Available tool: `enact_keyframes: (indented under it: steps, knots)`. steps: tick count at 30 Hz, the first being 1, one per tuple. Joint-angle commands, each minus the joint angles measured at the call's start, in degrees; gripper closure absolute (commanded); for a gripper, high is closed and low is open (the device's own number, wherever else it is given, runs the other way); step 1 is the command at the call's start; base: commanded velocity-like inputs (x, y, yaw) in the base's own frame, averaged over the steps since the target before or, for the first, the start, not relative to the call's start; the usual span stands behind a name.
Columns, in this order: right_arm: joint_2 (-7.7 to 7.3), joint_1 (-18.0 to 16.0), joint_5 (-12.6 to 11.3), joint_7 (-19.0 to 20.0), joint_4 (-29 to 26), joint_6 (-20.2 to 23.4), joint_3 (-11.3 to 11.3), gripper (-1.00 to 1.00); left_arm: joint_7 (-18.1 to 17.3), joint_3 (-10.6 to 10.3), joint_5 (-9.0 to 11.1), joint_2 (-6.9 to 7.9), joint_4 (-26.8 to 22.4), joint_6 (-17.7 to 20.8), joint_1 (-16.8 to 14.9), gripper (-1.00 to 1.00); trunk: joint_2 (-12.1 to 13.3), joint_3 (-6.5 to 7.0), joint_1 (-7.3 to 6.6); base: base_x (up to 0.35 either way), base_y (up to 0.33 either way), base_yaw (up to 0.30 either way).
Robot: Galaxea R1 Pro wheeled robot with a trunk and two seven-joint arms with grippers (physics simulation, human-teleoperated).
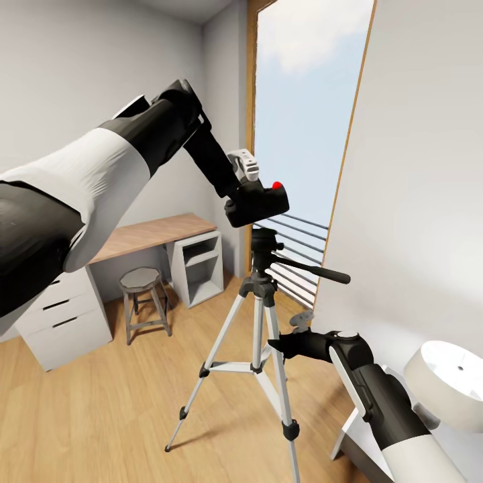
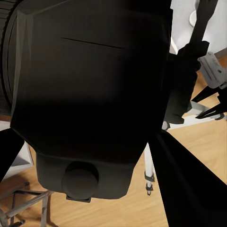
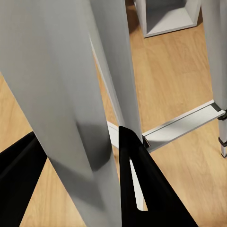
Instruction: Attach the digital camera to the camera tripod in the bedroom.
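Overhead, left fingers (image 1: 243, 201) clamp digital camera (image 1: 260, 203) above camera tripod (image 1: 263, 295); right fingers (image 3: 127, 156) seemingly straddle its leg.

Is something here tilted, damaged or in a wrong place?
Only the digital camera's tilt stands out. The camera tripod stands upright on the floor, and the digital camera is held tilted just above its head by the left claw.

Place: room in a home, study corner.
Walls: plain white.
Floor (image 1: 100, 416): light wood planks.
Window (image 1: 302, 134): tall, wood-framed, sky beyond.
Furniture: wood-topped table (image 1: 151, 235), white drawers (image 1: 60, 315), grey stool (image 1: 142, 302).
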Motion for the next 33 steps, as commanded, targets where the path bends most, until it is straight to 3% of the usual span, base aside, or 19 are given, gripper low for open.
enact_keyframes:
  steps: [1, 14, 15, 19, 33]
  knots:
    - [-0.06, 0.0, 1.5, 0.1, 0.1, 0.2, 0.0, 1.0, -0.5, 0.1, -0.5, -0.02, 0.0, 0.6, 0.0, 1.0, 0.0, -0.09, 0.01, 0.0, 0.0, 0.0]
    - [-0.06, 0.0, 1.5, 0.1, 0.1, 0.2, 0.0, 1.0, -0.3, 0.1, -0.5, -0.02, -0.2, 0.6, 0.2, 1.0, 0.0, -0.09, 0.01, 0.0, 0.0, 0.0]
    - [-0.06, 0.0, 0.3, 0.1, 0.1, 0.2, 0.0, 1.0, 0.1, 0.2, -0.2, -0.02, -0.5, 0.9, 0.5, 1.0, 0.0, -0.08, 0.01, 0.0, 0.0, 0.0]
    - [0.03, 0.0, 0.2, 0.0, 0.1, 0.3, 0.0, 1.0, -0.2, 0.3, 0.8, -0.02, -1.4, 1.1, 0.5, 1.0, 0.0, -0.08, 0.01, 0.0, 0.0, 0.0]
    - [0.01, 0.0, 0.1, 0.0, 0.1, 0.4, 0.0, 1.0, -1.0, -1.0, -2.9, -0.02, -4.7, 3.1, 0.5, 1.0, 0.0, -0.08, 0.01, 0.0, 0.0, 0.0]
